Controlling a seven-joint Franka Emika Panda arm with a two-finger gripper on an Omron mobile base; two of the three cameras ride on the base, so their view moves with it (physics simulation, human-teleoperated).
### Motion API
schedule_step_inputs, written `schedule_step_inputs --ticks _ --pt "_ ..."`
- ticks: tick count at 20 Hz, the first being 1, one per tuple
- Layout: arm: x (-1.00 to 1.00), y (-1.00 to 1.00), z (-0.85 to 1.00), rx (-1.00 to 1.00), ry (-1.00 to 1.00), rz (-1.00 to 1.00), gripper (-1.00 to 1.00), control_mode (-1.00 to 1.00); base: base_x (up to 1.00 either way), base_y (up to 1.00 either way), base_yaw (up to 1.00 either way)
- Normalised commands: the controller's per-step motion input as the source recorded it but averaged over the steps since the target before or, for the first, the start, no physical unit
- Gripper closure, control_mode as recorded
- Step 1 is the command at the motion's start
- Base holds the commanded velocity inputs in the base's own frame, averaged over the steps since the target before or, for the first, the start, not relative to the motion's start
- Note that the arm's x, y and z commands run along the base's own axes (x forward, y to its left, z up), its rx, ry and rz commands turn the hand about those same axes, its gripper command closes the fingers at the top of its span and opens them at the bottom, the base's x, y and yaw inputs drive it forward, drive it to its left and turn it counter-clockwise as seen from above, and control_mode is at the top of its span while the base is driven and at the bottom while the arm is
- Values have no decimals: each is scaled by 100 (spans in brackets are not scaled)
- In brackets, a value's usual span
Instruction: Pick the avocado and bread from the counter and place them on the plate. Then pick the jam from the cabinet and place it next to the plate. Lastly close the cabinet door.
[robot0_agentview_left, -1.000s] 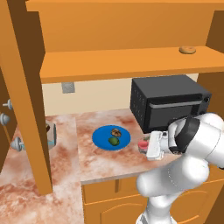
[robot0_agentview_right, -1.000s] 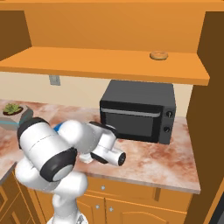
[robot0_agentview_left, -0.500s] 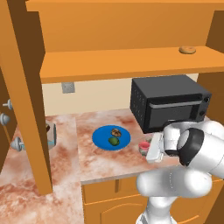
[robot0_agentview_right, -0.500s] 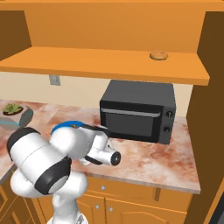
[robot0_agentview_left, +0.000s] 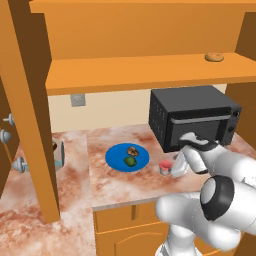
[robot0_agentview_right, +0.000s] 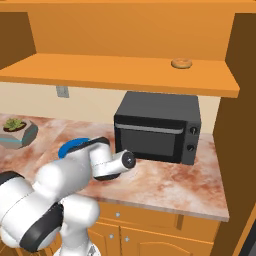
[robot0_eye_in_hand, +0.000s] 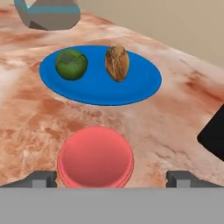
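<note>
Resting on one plate (robot0_eye_in_hand: 96, 87), one avocado (robot0_eye_in_hand: 71, 64), one bread (robot0_eye_in_hand: 117, 63), one jam (robot0_eye_in_hand: 95, 157) beside

You have one reddish-brown and white marbled stone counter (robot0_agentview_left: 125, 182), with these items directly on it:
- a flat round bright blue plate (robot0_eye_in_hand: 131, 87);
- a small pinkish-red jam jar (robot0_eye_in_hand: 95, 158), just beside the plate, apart from its rim;
- a black boxy microwave oven (robot0_agentview_right: 159, 126), at the back;
- a grey angular planter (robot0_agentview_right: 19, 133) with a green plant, well apart from the oven.

One orange wooden shelf (robot0_agentview_right: 120, 72) above carries a pale tan ring-shaped roll (robot0_agentview_right: 181, 63).
</note>
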Motion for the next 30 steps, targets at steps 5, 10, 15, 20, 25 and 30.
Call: schedule_step_inputs --ticks 5,10,15,20,25,30 --pt "-77 -13 38 -5 16 -6 -100 -100 0 0 0" --pt "-69 -1 71 -1 16 -8 -100 -100 0 0 0" --pt "-67 0 82 0 3 -9 -100 -100 0 0 0" --pt "-77 5 61 0 -20 -21 -100 -100 0 0 0" --pt "-38 34 71 0 -19 -17 -100 -100 0 0 0" --pt "-45 46 31 -1 -18 -15 -100 -100 0 0 0"
